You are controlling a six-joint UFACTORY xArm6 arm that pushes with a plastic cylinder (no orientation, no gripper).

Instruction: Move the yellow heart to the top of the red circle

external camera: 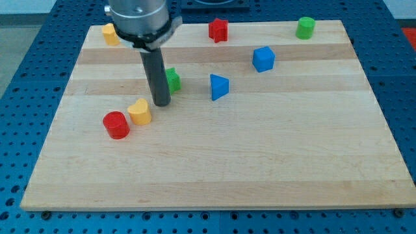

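Yellow heart (pixel 140 112) lies on the wooden board (pixel 260 162), left of centre, just beside the red circle (pixel 116 125) on that block's right and slightly toward the view's top; the two look touching or nearly so. My tip (pixel 162 104) stands just to the right of the yellow heart and a little higher in the view, close to it, though contact cannot be confirmed. The arm carries no pincer, only the rod, so there is no open or closed state to report.

Recommended procedure, as a judgement from this layout:

1. The heart must end above the red circle, toward the view's top. It needs to travel left and slightly up.
2. Place the tip on the heart's right side, a little below its middle, before pushing.
3. Push in short strokes. A push aimed low or straight left is likely to drive the heart into the red circle and shift the reference block.
4. Keep the rod clear of the green block (pixel 173 80) partly hidden behind it.

The other blocks lie well apart and pose no obstruction.
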